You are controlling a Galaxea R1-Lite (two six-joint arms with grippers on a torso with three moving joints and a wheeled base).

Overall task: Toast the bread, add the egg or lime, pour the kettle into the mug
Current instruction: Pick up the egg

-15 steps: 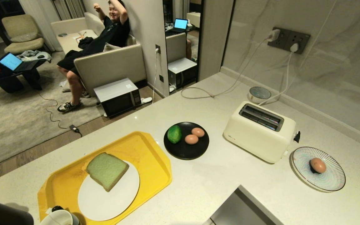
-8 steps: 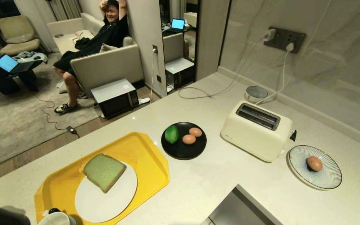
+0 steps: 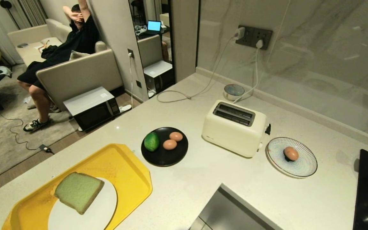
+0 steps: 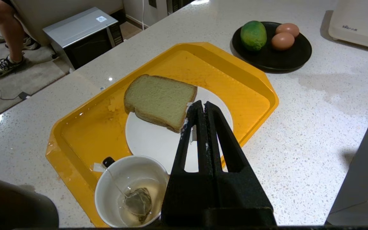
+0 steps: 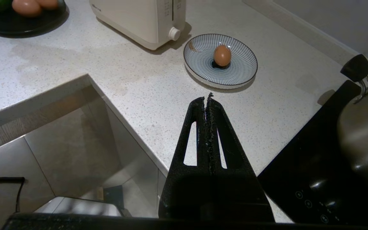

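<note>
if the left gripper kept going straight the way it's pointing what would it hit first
Most likely something beyond the tray, not the bread on the white plate: the shut left gripper is high enough to pass over the bread, though depth is hard to judge.

Bread [image 3: 78,191]: pale green slice, tan crust, flat, half on white plate [image 3: 104,210] in yellow tray [image 3: 129,166]. Lime [image 3: 151,141] w/ two eggs [image 3: 172,141] on black plate [image 3: 164,156]. Third egg [image 3: 290,153] upright, striped plate [image 3: 305,163]. Mug [image 4: 131,188]: white, teabag inside, tray corner.
</note>
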